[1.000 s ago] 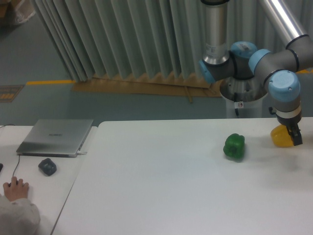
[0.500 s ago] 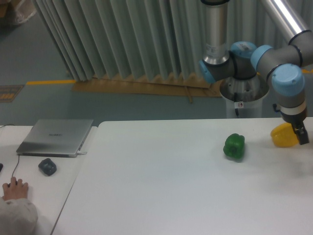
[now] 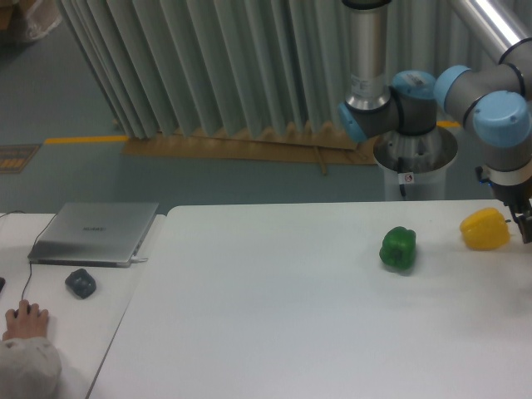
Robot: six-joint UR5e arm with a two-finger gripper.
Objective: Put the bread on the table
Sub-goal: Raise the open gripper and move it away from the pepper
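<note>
Only lumpy glossy peppers, green pepper (image 3: pixel 398 248) and yellow pepper (image 3: pixel 485 229), dot the smooth table (image 3: pixel 274 316).

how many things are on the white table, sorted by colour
green: 1, the green pepper
yellow: 1, the yellow pepper
total: 2 on the table
no bread shows in this view

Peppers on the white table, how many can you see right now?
2. The green pepper sits right of the table's middle; the yellow pepper lies further right, beside the gripper at the frame edge. More could lie outside the view.
</note>
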